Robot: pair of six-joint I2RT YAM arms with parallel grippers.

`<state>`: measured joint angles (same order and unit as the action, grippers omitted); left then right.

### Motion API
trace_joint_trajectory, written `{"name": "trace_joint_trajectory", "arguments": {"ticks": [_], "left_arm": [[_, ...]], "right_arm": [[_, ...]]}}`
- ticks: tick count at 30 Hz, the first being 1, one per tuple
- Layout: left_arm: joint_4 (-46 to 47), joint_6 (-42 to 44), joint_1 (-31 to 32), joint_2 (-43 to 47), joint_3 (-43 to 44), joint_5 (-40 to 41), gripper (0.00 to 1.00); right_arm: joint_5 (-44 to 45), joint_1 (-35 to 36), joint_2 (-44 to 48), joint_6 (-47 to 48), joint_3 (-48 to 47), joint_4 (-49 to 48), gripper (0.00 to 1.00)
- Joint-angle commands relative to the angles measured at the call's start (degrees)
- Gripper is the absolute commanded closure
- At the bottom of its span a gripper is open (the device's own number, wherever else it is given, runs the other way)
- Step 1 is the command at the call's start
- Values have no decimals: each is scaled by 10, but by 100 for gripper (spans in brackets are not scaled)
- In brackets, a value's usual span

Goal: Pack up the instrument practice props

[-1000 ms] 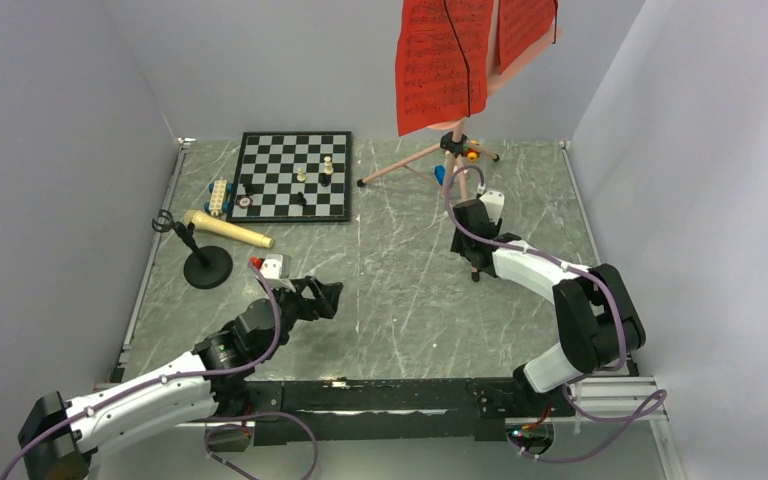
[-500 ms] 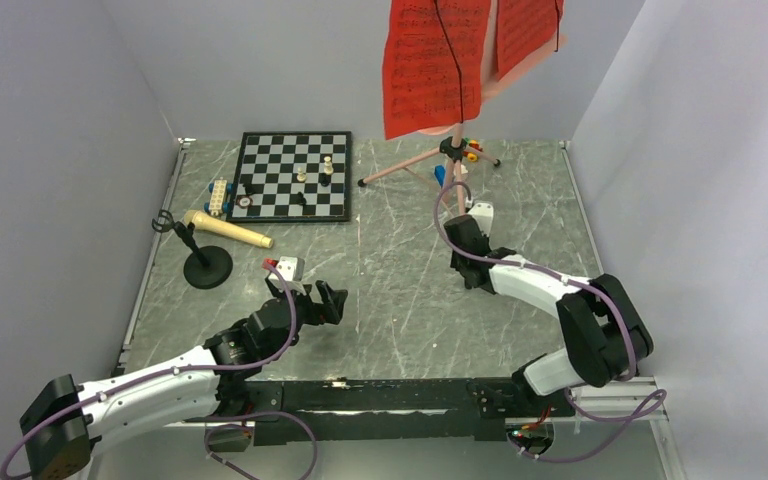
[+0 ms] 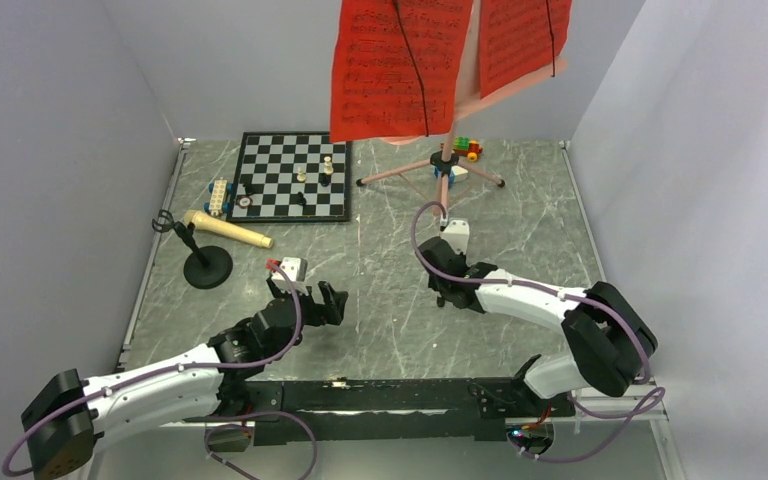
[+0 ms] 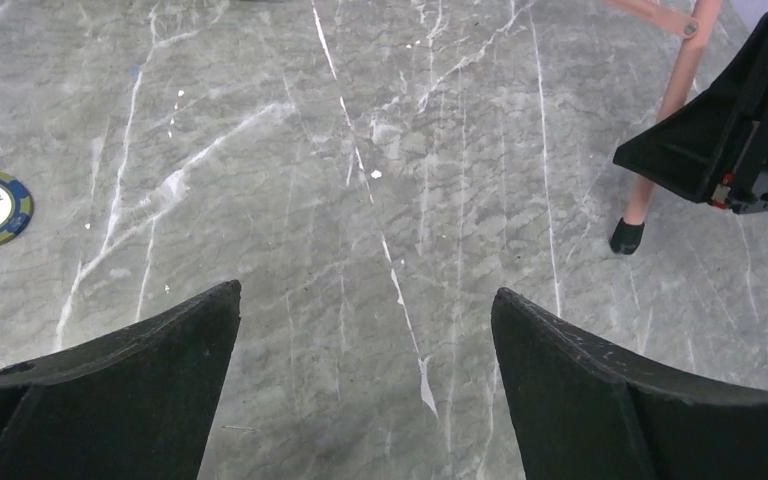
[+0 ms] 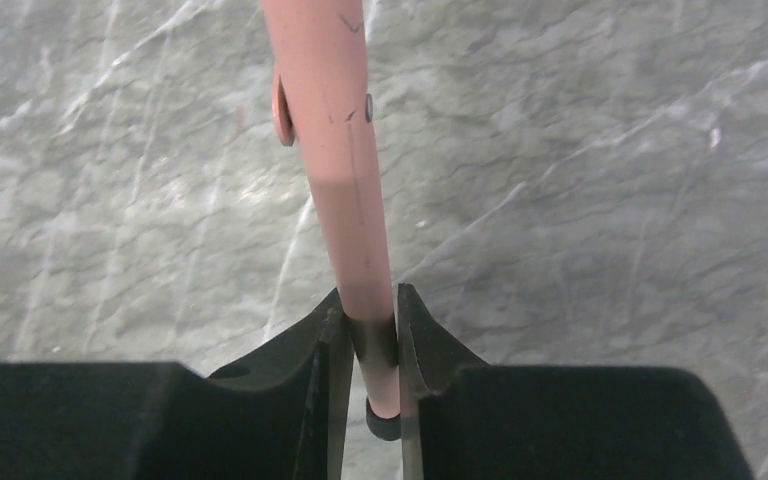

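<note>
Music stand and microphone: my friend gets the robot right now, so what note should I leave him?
Left gripper: open, empty, above the table.
Right gripper: shut on a leg of the music stand, near its foot.
Red pages: on the music stand. Microphone: lying at the left by its round black stand.
Done: nothing packed yet. Still to pack: all of them.

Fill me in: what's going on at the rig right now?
The right gripper is clamped on the lower end of one leg of the pink music stand, just above its black foot. The red sheet-music pages are on the stand's desk. The left gripper is open and holds nothing, hovering over bare table. The microphone lies untouched at the left by its round-base stand, near the chessboard.
</note>
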<state>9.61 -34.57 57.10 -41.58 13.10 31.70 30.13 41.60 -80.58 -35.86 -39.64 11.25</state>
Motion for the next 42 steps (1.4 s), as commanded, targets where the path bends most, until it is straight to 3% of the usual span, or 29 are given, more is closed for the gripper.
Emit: {"name": "trace_joint_trajectory", "arguments": {"ticks": [1,10,14,16,20,22,27,31,37,42], "left_arm": [[19,-16,3,-9,20,13,1],[23,-33,3,-19,15,22,1],[27,-31,3,-33,24,22,1],[29,-31,3,-43,30,28,1],[49,-25,1,-55,46,40,1],[66,-20,-2,-67,54,38,1],[222,74,-12,-154,80,-85,1],[238,92,-21,-282,181,-175,1],[300,109,-23,-441,294,-264,1],[298,106,-25,-523,350,-288,3]], "right_arm": [[-11,53,-6,-95,-17,13,100],[-15,95,-20,-121,-39,28,99],[-5,95,15,-90,-51,59,53],[6,95,45,-79,-50,80,40],[22,95,109,-62,-44,132,26],[34,95,148,-61,-39,164,24],[67,94,297,-58,-14,218,22],[75,92,388,-35,-4,224,21],[79,92,408,-22,-18,245,20],[83,92,426,-11,-27,261,20]]}}
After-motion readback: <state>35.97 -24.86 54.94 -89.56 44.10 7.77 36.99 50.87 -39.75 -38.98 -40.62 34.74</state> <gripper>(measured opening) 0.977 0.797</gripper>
